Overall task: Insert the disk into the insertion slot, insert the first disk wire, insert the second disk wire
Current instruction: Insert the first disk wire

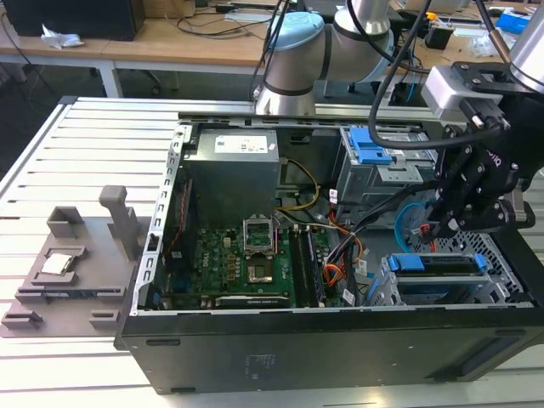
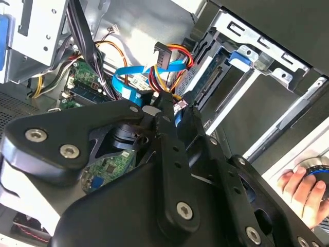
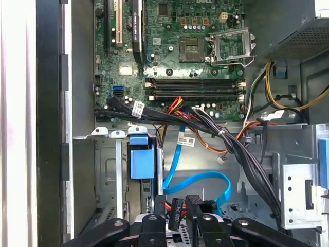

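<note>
The disk [image 1: 442,265], silver in a blue carrier, lies inside the insertion slot [image 1: 501,282], a perforated metal cage at the case's front corner on the exterior view's right. Its dark edge shows in the cage [image 2: 208,85]. My gripper [image 1: 438,228] hangs just above the cage's inner end. In both wrist views the gripper [image 2: 167,103] [image 3: 176,206] is part open around a small plug, and the first disk wire [image 2: 159,80] of red and orange strands runs into the fingertips. The second disk wire [image 3: 200,179] [image 2: 126,77], a light-blue flat cable, loops loose beside the fingers.
A taller grey bay with a blue latch [image 1: 370,149] stands behind the gripper. Thick black cables [image 3: 226,139] cross between the motherboard [image 1: 246,263] and the cage. A person's hand [image 2: 298,185] rests by the case's edge. A grey fixture [image 1: 68,263] sits outside the case.
</note>
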Controlling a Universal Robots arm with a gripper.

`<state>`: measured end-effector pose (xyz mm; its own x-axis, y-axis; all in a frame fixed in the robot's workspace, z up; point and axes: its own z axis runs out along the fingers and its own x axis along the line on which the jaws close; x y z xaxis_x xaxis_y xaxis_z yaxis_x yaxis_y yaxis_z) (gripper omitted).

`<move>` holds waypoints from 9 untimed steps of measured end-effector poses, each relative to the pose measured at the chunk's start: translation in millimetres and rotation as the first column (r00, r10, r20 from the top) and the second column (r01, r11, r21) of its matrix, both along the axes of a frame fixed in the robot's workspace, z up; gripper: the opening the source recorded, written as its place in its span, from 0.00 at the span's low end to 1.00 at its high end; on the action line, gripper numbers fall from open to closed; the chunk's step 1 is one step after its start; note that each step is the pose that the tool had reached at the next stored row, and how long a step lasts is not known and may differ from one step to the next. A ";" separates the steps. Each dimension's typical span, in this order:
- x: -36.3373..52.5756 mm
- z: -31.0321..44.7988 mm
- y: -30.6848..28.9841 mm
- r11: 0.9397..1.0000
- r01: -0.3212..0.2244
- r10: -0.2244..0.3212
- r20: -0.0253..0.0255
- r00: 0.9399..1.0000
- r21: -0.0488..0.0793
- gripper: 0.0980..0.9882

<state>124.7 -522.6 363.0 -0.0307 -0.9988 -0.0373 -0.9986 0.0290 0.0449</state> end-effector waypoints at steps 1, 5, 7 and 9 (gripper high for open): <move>0.0 -0.2 0.0 1.000 0.004 -0.004 0.000 1.000 0.000 0.23; 0.2 -0.4 0.1 1.000 0.006 -0.006 0.000 1.000 0.000 0.23; 0.4 -0.3 0.1 1.000 0.006 -0.006 0.000 1.000 0.000 0.07; 0.5 -0.3 0.1 1.000 0.006 -0.006 0.000 1.000 0.000 0.07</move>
